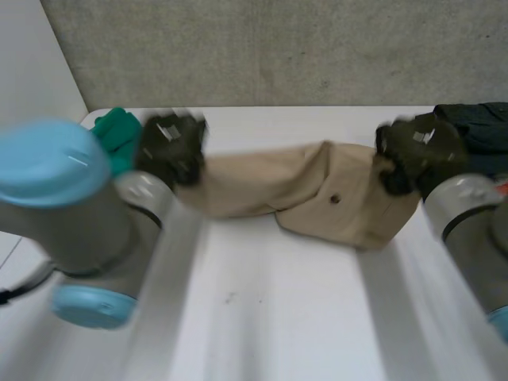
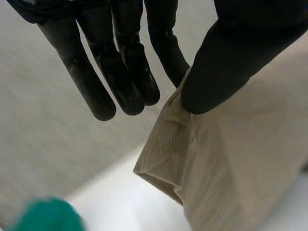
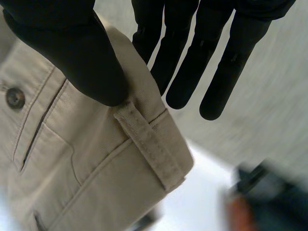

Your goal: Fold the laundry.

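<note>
In the head view, beige trousers stretch sideways between the two hands over the far part of the white table. They are creased and sag in the middle, and a dark button shows on the half nearer the right hand. The left hand is at one end of the trousers and the right hand at the other, each arm reaching forward from its own side. A green cloth lies just beyond the left hand, and a dark cloth lies by the right hand at the table's far corner.

In the left wrist view, the trousers show a ribbed hem folded at the corner. The left hand pinches this corner between its thumb and the nearest finger. The other fingers are straight and spread clear of the cloth. The green cloth lies on the table beyond.

In the right wrist view, the trousers show a waistband with a belt loop, a slit pocket and the button. The right hand presses its thumb onto the waistband just above the loop, clamping it against a finger behind. The remaining fingers point straight out past the edge. The dark cloth lies beyond.
</note>
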{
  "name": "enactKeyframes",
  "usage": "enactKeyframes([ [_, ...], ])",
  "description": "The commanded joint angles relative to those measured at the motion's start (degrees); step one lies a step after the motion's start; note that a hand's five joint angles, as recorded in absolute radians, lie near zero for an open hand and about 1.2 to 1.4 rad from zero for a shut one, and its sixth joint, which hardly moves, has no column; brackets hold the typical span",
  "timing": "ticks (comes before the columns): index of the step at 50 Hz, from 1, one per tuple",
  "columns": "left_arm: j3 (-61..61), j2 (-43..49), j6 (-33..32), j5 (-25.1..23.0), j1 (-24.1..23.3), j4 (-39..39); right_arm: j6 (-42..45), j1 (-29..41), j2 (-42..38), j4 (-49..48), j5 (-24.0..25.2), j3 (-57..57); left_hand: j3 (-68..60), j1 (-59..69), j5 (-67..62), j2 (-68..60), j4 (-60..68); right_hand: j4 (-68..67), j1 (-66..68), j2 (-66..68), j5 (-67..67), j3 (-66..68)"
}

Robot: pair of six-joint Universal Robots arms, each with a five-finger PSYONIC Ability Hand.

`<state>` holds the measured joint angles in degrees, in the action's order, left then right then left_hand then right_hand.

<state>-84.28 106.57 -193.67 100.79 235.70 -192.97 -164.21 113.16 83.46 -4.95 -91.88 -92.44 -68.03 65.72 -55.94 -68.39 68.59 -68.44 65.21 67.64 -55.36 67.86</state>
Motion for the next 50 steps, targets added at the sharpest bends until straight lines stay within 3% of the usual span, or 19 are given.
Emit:
enactKeyframes([
  [1, -0.3, -15.9, 0.0, -4.4, 4.2, 3.5, 17.2, -0.1, 6.2, 4.3, 0.8, 7.6, -12.0, 14.3, -14.1, -11.6, 11.4, -11.6, 14.8, 12.4, -14.6, 12.1],
  [8, -0.9, -19.5, 0.0, -7.5, 4.4, 8.5, 21.7, -0.7, 5.0, 18.5, 2.5, 15.8, -12.0, 14.3, -14.1, -11.6, 11.4, -11.6, 14.8, 12.4, -14.6, 12.1],
  [11, -1.6, -17.8, -0.1, -7.5, 4.7, 8.6, 22.1, -0.8, -0.8, 22.4, 4.2, 17.9, -12.0, 14.3, -14.1, -11.6, 11.4, -11.6, 14.8, 12.4, -14.6, 12.1],
  [19, 2.2, 1.9, -6.0, -7.1, 4.7, 7.8, 22.3, 0.0, -15.2, 21.6, 4.2, 24.2, -12.0, 14.3, -14.1, -11.6, 11.4, -11.6, 14.8, 12.4, -14.6, 12.1],
  [25, 22.2, 12.9, -9.4, -6.1, 4.2, 1.5, 20.8, 0.4, -25.3, 9.9, 0.2, 37.0, -12.0, 14.3, -14.1, -11.6, 11.4, -11.6, 14.8, 12.4, -14.6, 12.1],
  [26, 24.6, 13.1, -9.0, -6.0, 4.2, 0.0, 20.1, 0.5, -26.4, 4.0, -1.8, 40.7, -12.0, 14.3, -14.1, -11.6, 11.4, -11.6, 14.8, 12.4, -14.6, 12.1],
  [31, 33.3, 12.7, -5.1, -4.0, 4.9, -18.0, 15.2, 1.5, -26.4, -22.6, -2.8, 44.4, -12.0, 14.3, -14.1, -11.6, 11.4, -11.6, 14.8, 12.4, -14.6, 12.1],
  [32, 34.3, 11.0, -3.6, -1.8, 5.5, -26.6, 14.4, 1.8, -26.3, -26.7, -2.7, 44.4, -12.0, 14.3, -14.1, -11.6, 11.4, -11.6, 14.8, 12.4, -14.6, 12.1],
  [34, 34.0, 8.5, -3.4, -0.3, 6.0, -31.5, 13.3, 2.2, -25.5, -35.2, -2.0, 44.0, -12.0, 14.3, -14.1, -11.6, 11.4, -11.6, 14.8, 12.4, -14.6, 12.1],
  [41, 29.4, 5.0, -2.9, -0.2, 6.3, -24.9, 12.3, 2.4, -25.7, -35.7, -0.2, 43.7, -12.0, 14.3, -14.1, -11.6, 11.4, -11.6, 14.8, 12.4, -14.6, 12.1],
  [50, 8.3, 2.2, -3.4, 0.0, 6.1, -19.6, 12.1, 2.5, -29.0, -32.3, 4.0, 34.9, -12.0, 14.3, -14.1, -11.6, 11.4, -11.6, 14.8, 12.4, -14.6, 12.1],
])
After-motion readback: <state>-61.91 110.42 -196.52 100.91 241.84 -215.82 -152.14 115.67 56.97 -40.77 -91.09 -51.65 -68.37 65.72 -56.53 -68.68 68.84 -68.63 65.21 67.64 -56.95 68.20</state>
